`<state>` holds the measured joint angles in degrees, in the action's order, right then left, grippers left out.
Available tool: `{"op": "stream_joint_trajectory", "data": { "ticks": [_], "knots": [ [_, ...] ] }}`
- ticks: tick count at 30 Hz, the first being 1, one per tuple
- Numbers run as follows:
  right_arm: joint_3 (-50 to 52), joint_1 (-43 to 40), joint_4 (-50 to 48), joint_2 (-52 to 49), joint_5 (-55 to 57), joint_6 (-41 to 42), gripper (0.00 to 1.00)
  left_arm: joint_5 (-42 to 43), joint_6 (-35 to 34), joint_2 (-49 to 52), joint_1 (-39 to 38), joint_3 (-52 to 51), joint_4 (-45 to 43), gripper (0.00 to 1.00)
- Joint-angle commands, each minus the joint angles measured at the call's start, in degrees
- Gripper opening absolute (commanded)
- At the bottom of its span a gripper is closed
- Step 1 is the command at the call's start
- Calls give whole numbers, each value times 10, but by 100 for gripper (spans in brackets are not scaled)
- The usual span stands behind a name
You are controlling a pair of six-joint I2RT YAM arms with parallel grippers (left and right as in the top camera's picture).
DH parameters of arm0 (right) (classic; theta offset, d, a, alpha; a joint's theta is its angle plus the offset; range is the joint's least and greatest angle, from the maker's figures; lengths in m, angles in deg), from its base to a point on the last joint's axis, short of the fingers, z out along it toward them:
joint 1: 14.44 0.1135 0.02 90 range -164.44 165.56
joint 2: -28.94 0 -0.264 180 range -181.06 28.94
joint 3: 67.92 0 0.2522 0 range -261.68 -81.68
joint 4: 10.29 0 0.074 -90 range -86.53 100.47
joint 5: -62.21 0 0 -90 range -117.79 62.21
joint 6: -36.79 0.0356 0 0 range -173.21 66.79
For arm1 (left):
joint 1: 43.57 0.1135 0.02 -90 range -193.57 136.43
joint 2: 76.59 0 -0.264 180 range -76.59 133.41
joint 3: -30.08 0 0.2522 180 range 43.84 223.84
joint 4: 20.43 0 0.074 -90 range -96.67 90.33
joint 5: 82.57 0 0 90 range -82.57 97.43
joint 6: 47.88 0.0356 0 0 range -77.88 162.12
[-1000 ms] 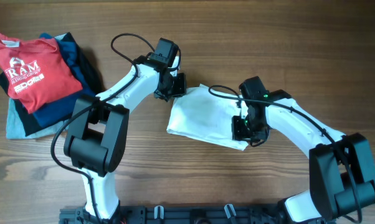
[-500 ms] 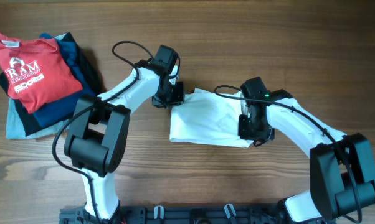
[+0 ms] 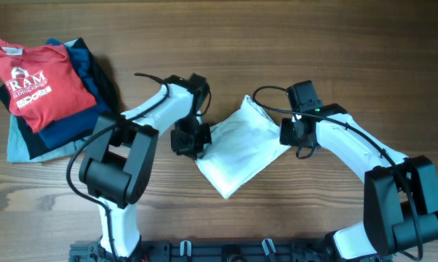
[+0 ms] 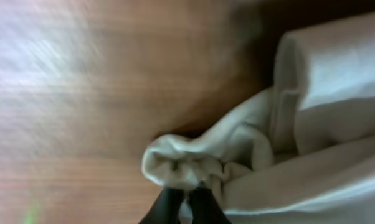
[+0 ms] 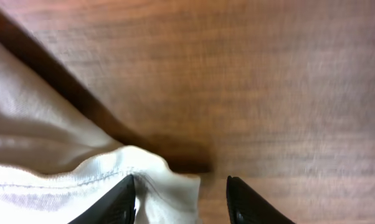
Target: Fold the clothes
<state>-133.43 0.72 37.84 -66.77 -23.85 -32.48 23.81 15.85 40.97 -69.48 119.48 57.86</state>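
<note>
The clothes, a white T-shirt [image 3: 242,148], lie folded into a slanted bundle in the middle of the wooden table. My left gripper [image 3: 187,140] is at the bundle's left corner. In the left wrist view its dark fingertips [image 4: 169,205] are shut on a bunched fold of the white cloth [image 4: 187,165]. At the bundle's right edge sits my right gripper [image 3: 295,135]. In the right wrist view this gripper [image 5: 181,200] is open, and a hemmed corner of the shirt [image 5: 147,174] lies loose between its fingers, against the left finger [image 5: 116,204].
A pile of other garments sits at the back left: a red T-shirt [image 3: 34,81] with white lettering on top of dark blue [image 3: 84,109] and grey [image 3: 19,145] ones. Both arm bases stand at the table's front edge.
The left gripper closed on the shirt's edge and pulled it toward the front, so the bundle swung to a diagonal. The right gripper opened, released the cloth and moved back.
</note>
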Motion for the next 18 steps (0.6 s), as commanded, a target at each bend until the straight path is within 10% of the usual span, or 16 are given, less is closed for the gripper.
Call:
{"op": "stream_joint_trajectory", "data": {
  "ticks": [1, 12, 13, 15, 18],
  "knots": [
    [0, -5, -5, -4, 40, -27, 50, -13, -13, 12, -16, -8, 10, 9],
    [-11, -6, 30, 47, 53, -25, 45, -147, -12, -96, -2, 5, 9, 10],
    [-13, -6, 35, 63, 54, -20, 45, -160, -12, -114, 0, 8, -3, 20],
    [-15, -6, 43, 92, 57, -6, 47, -163, -10, -147, 4, 8, -51, 86],
    [-15, -6, 64, 149, 64, 19, 51, -138, 56, -173, 7, 8, -147, 100]
  ]
}}
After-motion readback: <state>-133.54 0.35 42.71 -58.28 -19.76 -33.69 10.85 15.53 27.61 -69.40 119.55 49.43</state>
